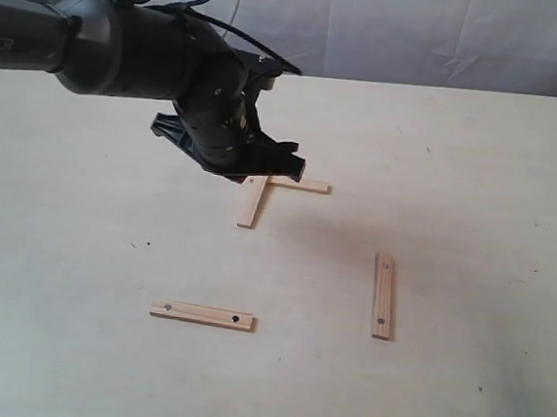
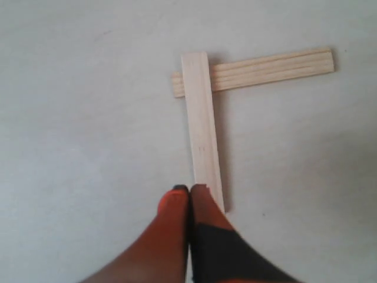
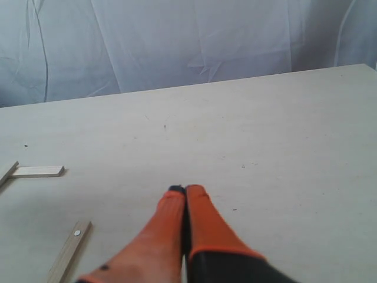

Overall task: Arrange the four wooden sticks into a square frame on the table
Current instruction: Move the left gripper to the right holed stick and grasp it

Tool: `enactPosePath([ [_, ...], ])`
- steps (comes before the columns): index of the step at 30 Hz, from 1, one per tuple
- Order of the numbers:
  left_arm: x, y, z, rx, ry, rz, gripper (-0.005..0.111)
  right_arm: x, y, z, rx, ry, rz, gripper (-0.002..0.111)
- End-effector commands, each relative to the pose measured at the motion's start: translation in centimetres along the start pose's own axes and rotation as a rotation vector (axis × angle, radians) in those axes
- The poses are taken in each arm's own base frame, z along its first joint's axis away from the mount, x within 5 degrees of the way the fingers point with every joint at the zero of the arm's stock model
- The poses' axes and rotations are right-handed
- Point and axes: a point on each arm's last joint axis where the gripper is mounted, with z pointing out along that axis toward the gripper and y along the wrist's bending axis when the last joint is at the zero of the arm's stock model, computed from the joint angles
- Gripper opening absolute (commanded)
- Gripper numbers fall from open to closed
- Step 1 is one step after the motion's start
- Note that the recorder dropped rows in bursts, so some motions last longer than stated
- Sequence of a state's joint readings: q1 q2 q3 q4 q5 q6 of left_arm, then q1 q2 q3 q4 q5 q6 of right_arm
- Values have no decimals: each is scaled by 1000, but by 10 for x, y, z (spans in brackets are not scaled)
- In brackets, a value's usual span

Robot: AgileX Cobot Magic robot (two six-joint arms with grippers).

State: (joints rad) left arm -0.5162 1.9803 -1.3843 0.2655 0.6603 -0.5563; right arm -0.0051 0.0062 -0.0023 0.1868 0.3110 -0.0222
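Four thin pale-wood sticks are what the job turns on, and they lie flat on the broad cream tabletop, well short of a square frame; the bulky dark left arm reaches in from the left and hangs over the far pair, hiding where those two meet in the exterior view; judging by the layout, that pair is the first corner; the smooth flat stick lies across one end of the ridged stick at about a right angle, both ends jutting a little past the crossing, which suits a hash-style frame; the other two wait apart as the remaining sides, I'd say; the two-holed stick lies nearer the front, roughly parallel to the ridged one, and the right-hand stick lies well off to the right, roughly parallel to the smooth one, so each looks to need sliding in rather than much turning; the left gripper has its orange fingers pressed together with nothing between them, tips just over the free end of the smooth stick, seemingly placed to nudge it rather than lift it; whether they touch the wood I cannot tell; the right gripper is likewise pinched closed and empty, held well above bare table away from the work, likely to keep clear.
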Motion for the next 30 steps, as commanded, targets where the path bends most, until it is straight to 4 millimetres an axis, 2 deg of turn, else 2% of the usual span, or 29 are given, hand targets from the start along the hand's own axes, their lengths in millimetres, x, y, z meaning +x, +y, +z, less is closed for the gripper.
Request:
enactPosePath([
  [1, 1, 2, -11, -19, 22, 21, 0, 0, 0, 0, 4, -11, 5, -1],
  [8, 11, 0, -12, 13, 103, -44, 0, 0, 0, 0, 4, -11, 5, -1],
  [11, 18, -9, -14, 36, 117, -36, 0, 0, 0, 0, 4, -11, 5, -1],
  [13, 23, -20, -16, 50, 121, -13, 0, 0, 0, 0, 4, -11, 5, -1],
  [20, 41, -80, -25, 220, 69, 16, 0, 0, 0, 0, 4, -11, 5, -1],
  [24, 52, -107, -15, 246, 90, -31, 0, 0, 0, 0, 4, -11, 5, -1],
  [27, 52, -129, -11, 261, 104, -15, 0, 0, 0, 0, 4, -11, 5, -1],
  [30, 43, -151, -12, 263, 107, 22, 0, 0, 0, 0, 4, -11, 5, -1],
])
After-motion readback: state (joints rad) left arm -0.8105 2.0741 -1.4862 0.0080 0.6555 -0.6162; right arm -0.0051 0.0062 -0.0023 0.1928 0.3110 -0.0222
